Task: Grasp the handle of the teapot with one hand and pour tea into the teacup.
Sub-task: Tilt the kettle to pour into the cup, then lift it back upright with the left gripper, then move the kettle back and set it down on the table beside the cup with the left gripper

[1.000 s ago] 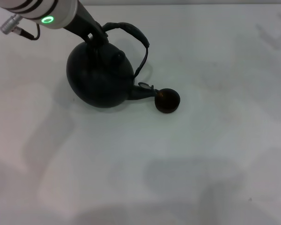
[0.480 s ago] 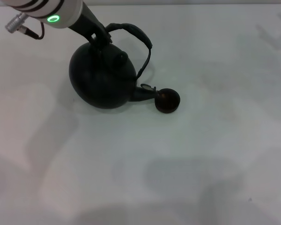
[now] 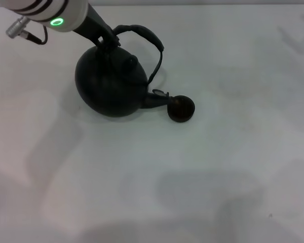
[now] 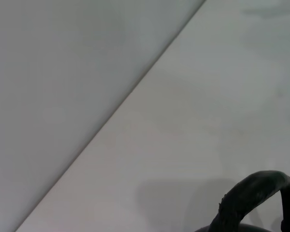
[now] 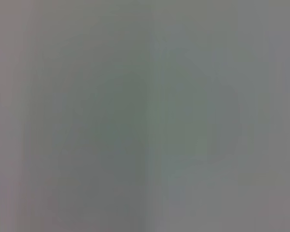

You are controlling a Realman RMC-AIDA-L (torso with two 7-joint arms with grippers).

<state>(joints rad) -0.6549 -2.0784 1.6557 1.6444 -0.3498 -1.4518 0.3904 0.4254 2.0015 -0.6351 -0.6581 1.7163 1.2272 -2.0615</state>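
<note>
The black teapot (image 3: 110,87) sits at the back left of the white table (image 3: 218,167), tipped toward the right. Its short spout (image 3: 157,98) reaches the rim of the tiny dark teacup (image 3: 181,109). The rough arched handle (image 3: 142,32) rises over the lid, and a piece of it shows in the left wrist view as the handle (image 4: 253,193). My left gripper (image 3: 105,40) comes in from the upper left and is shut on the handle's left end, just above the pot's body. My right gripper is out of view.
The white table stretches bare to the right and toward the front of the teapot and cup. The table's far edge (image 4: 111,121) meets a grey wall behind the teapot. The right wrist view shows only a plain grey blur.
The left arm and teapot shifted slightly to the right, bringing the spout closer over the teacup. In the last half second almost nothing has moved.
</note>
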